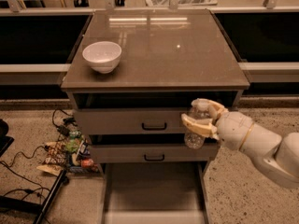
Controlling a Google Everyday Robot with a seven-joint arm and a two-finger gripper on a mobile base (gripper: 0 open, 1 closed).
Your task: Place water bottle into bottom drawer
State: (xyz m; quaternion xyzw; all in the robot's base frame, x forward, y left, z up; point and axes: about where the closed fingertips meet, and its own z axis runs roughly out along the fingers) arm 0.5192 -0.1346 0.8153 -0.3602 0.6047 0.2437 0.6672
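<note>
My gripper (202, 117) is shut on the water bottle (194, 135), a clear ribbed plastic bottle that hangs upright from the fingers in front of the two upper drawers at the cabinet's right side. Its top shows just above the fingers. The bottom drawer (154, 190) is pulled open below, a wide shallow grey tray with a bare floor. The bottle is above and toward the right side of that drawer, clear of its floor.
A white bowl (102, 56) sits on the cabinet top (159, 45) at the left. Two upper drawers with black handles (154, 125) are closed. Snack packets and cables (67, 152) lie on the floor to the left. A dark stand leg (46, 199) is at the lower left.
</note>
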